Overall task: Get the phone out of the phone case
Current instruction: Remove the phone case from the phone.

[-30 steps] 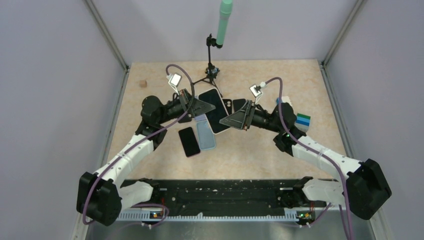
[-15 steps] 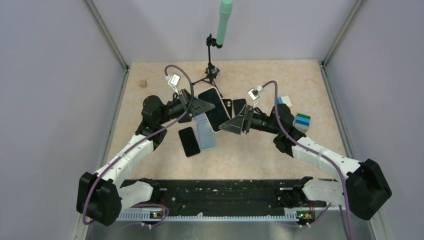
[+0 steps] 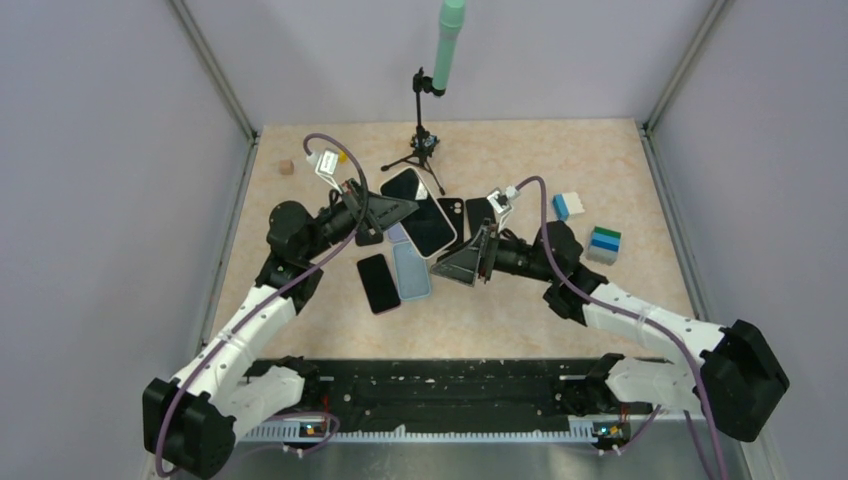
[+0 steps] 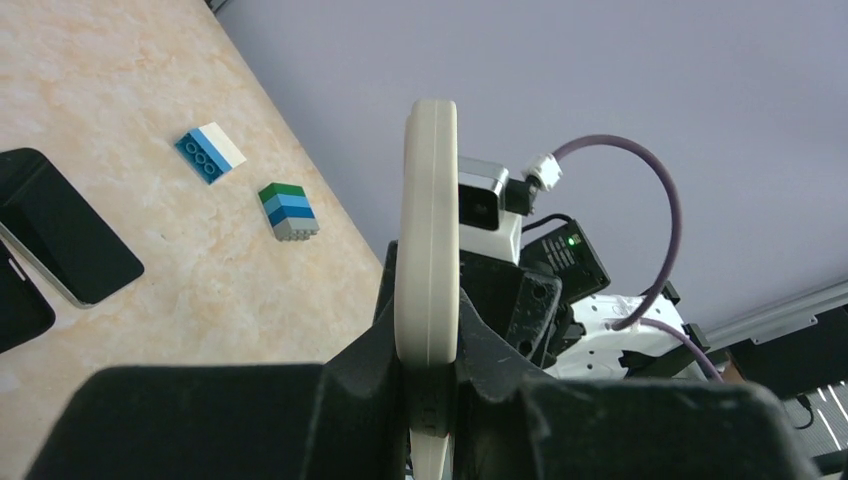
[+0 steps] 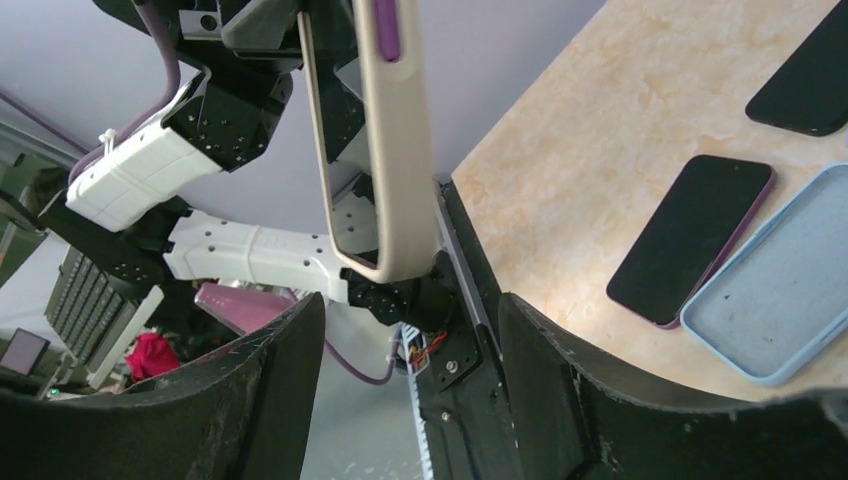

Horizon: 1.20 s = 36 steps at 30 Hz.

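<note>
The phone in its cream phone case (image 3: 422,215) hangs above the middle of the table, screen up. My left gripper (image 3: 400,209) is shut on its left edge. In the left wrist view the case (image 4: 428,230) stands edge-on, pinched between the black fingers (image 4: 500,370) of that gripper (image 4: 432,400). My right gripper (image 3: 450,266) is open just to the right of and below the phone, touching nothing. Its wrist view shows the cased phone (image 5: 385,140) beyond its gripper (image 5: 410,390), whose jaws stand apart and empty.
On the table below lie a black phone with a purple rim (image 3: 378,283), an empty light-blue case (image 3: 411,268) and two more phones (image 3: 478,214). A small tripod (image 3: 420,150) stands behind. Lego blocks (image 3: 604,243) sit at the right, and a small wooden cube (image 3: 287,167) at the far left.
My right gripper has opened, let go of the phone's right edge and drawn back toward me. The left arm has carried the cased phone a little left and away.
</note>
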### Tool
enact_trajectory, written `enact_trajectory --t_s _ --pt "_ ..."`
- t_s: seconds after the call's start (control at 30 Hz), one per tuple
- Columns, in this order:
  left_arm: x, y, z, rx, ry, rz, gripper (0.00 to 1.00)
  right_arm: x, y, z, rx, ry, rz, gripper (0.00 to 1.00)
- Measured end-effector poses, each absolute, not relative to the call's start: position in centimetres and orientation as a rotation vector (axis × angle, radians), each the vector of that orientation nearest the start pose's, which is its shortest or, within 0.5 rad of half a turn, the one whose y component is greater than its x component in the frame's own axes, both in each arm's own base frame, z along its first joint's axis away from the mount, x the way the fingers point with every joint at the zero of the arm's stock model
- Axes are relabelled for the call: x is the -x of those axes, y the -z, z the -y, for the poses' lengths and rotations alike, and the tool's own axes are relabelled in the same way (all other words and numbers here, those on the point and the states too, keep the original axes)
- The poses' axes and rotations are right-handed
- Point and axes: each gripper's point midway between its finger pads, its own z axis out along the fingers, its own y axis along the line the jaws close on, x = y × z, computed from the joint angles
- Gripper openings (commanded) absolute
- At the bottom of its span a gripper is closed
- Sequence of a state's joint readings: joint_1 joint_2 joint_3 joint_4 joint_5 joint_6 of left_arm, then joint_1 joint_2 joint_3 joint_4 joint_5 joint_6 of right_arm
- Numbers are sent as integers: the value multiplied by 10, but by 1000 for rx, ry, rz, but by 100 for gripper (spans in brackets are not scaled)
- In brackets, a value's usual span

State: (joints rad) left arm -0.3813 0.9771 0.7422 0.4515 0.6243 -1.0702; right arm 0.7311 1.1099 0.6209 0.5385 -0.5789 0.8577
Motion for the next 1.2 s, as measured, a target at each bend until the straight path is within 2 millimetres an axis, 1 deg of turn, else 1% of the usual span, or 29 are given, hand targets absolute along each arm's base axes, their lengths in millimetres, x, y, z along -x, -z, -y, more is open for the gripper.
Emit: enact_trajectory --t_s 0.17,0.23,0.3,0.43,0.6,0.7,0.83,1.07,1.2 --pt "-249 -354 241 -38 1583 -1615 0 -171 -270 -338 462 -1600 -1712 59" --pt "-249 -354 241 -35 1586 -1616 0 -173 -274 -340 455 -1582 -1688 58" --pt "-249 -354 241 -26 1593 -1620 0 -179 -281 -339 428 -1566 -1647 58" --pt "-251 -353 240 21 1610 -1637 0 -187 -292 -335 372 -1548 -1581 54" --pt "-255 -342 239 87 1599 -1692 0 -195 -297 -331 313 -1530 -1544 49" --pt "-257 -339 238 116 1590 -1713 0 -198 -295 -330 294 -1517 -1546 46" --pt "-258 -337 238 137 1585 -1733 0 -199 -292 -329 295 -1504 -1548 45" --pt "-258 -337 238 161 1588 -1754 0 -198 -291 -330 331 -1491 -1539 45" --pt "-258 -334 238 166 1585 -1767 0 -198 -286 -333 355 -1485 -1544 46"
